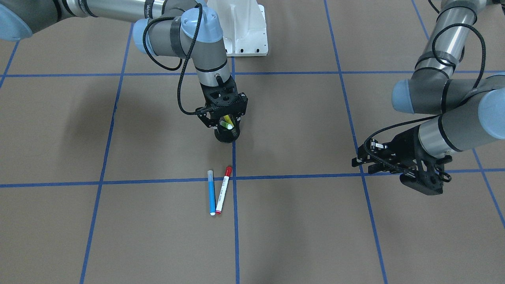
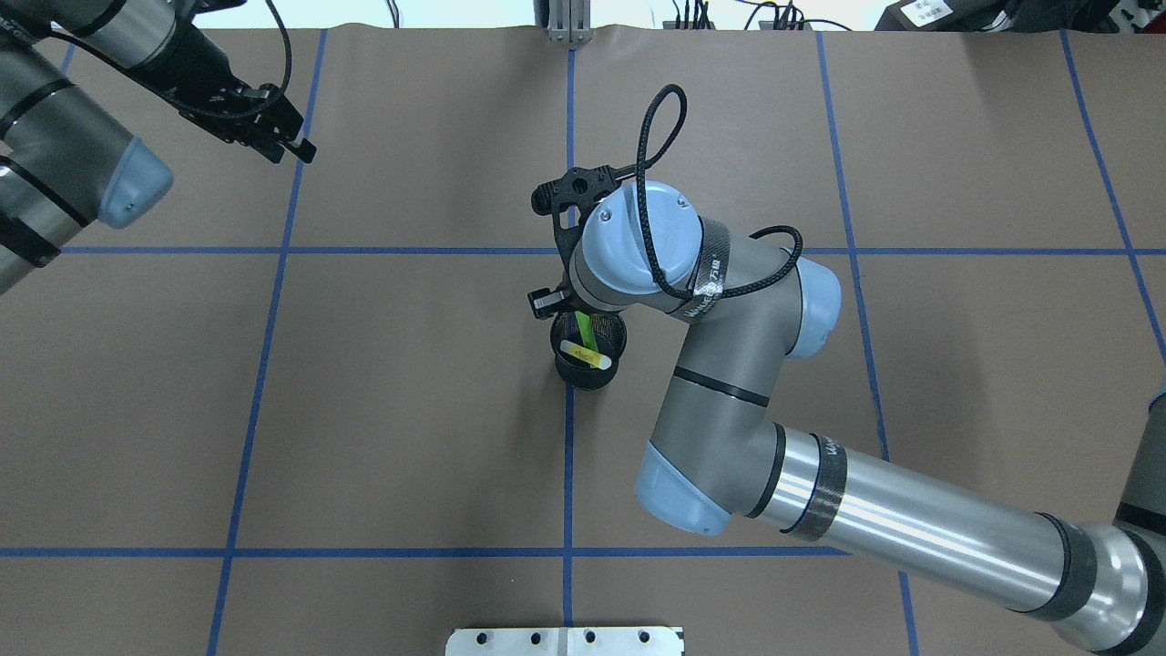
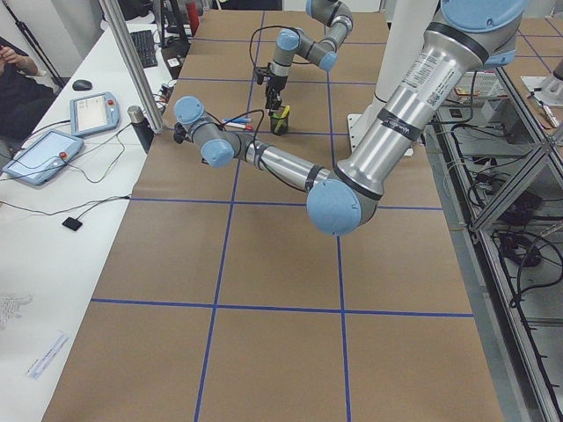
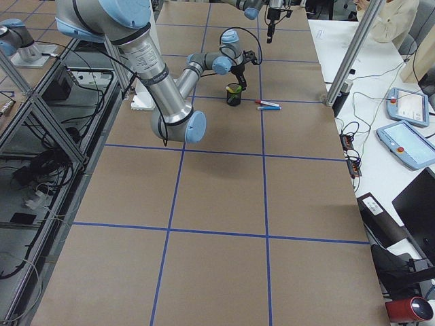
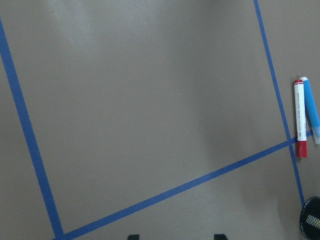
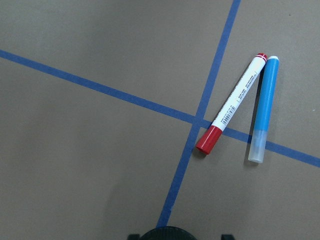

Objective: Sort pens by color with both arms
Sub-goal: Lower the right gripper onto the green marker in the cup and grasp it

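Lying lower centre, blue pen (image 1: 211,192) and red-capped pen (image 1: 222,190) touch at one end, seemingly unsorted; beyond, right gripper (image 1: 223,120) hovers wide, empty, over mesh cup (image 1: 227,137) holding green pen (image 2: 583,328) and yellow pen (image 2: 586,356); left gripper (image 1: 365,163), right edge, gapes empty; next likely means pinching one loose pen cleanly.

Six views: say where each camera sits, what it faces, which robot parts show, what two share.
Front-facing: across the table, facing the right arm and left arm.
Overhead: between both arms, looking steeply down.
Exterior left: table's left end; left arm near.
Exterior right: opposite end; right arm near.
Left wrist: looks down; fingertips.
Right wrist: likewise; fingertips.
Both wrist views share red-capped pen, blue pen.
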Available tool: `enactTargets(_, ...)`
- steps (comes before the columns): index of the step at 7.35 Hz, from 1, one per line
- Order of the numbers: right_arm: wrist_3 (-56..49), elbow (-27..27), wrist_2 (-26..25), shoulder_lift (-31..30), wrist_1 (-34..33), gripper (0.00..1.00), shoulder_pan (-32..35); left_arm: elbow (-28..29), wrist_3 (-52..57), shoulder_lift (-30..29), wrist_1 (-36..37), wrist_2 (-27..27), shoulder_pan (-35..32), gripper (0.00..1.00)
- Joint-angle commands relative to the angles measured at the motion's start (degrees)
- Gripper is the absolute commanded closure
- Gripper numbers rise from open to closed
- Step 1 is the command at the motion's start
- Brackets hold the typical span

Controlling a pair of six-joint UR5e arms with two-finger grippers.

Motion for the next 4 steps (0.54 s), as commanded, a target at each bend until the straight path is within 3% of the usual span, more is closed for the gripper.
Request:
enactTargets(1,0.0,-0.1,0.0,0.1,0.0,0.51,0.0,-0.1,0.0,0.0,0.0,0.0,0.0,0.41)
enactTargets(4,0.0,-0.2,0.0,0.2,0.0,0.57,0.0,-0.3,0.0,0.0,0.0,0.0,0.0,0.41)
